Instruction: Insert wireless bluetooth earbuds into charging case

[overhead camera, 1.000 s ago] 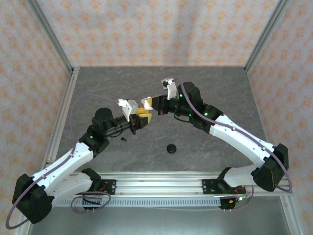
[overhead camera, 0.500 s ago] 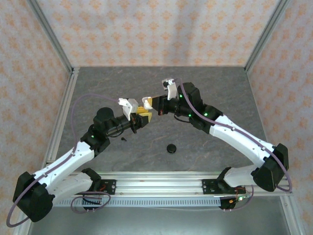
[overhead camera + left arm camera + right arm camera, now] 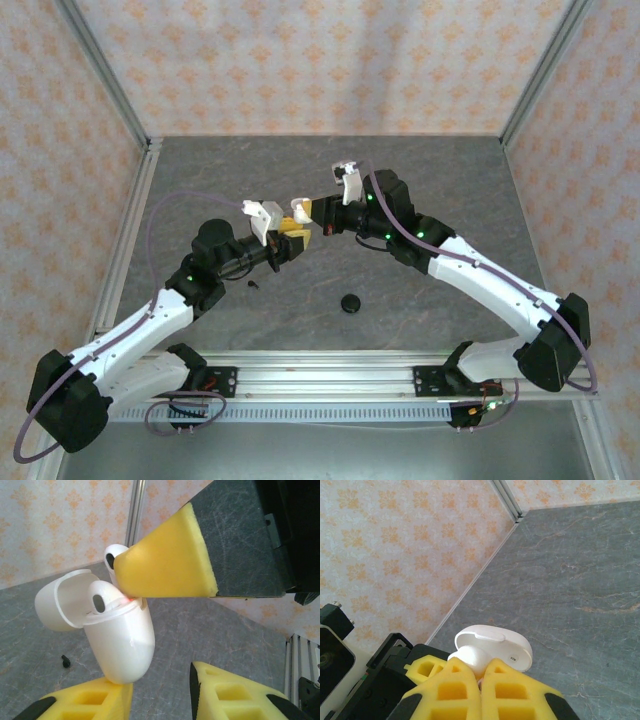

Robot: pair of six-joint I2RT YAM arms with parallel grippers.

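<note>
My left gripper (image 3: 157,680) is open; the white charging case (image 3: 122,640) hangs in the air at my right gripper's fingertips, and its lower end rests against my left finger (image 3: 85,700). The lid (image 3: 62,602) is swung open. One white earbud (image 3: 100,600) sits in the case's mouth. My right gripper (image 3: 481,672) is shut on a second white earbud (image 3: 470,656), also seen as the earbud (image 3: 114,557) just above the open case, touching its rim. In the top view both grippers meet over the middle of the table, left gripper (image 3: 289,238) and right gripper (image 3: 300,210).
A round black object (image 3: 350,302) lies on the grey table (image 3: 440,180) in front of the grippers. A tiny black piece (image 3: 253,284) lies beside my left forearm, also seen as the black piece (image 3: 65,661). Patterned walls and metal rails enclose the table.
My left gripper has edged slightly toward the right gripper. The right gripper keeps its hold on the earbud at the case's mouth.
</note>
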